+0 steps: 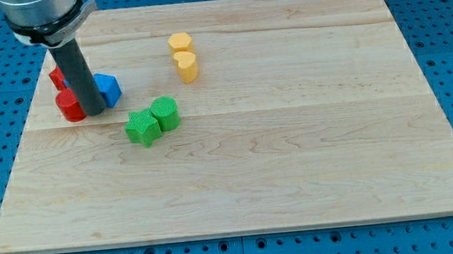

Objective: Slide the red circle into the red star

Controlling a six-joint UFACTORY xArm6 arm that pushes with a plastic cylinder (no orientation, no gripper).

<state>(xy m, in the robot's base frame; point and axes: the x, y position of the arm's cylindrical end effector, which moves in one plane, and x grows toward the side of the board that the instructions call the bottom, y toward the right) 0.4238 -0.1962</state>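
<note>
My tool is a dark rod with nothing to open or shut. My tip (pixel 94 111) sits on the counter (pixel 297 178). It has a red block (pixel 68 106) touching its left side and a blue block (pixel 108 89) touching its right. Another red block (pixel 56 77) peeks out behind the rod. The front red one is the circle and the one behind is the star. They look very close, maybe touching already. A crooked push could knock the blue block or slide a red one off the near edge. Farther right sit two green blocks (pixel 152 121). Farthest are two yellow blocks (pixel 182 55).
</note>
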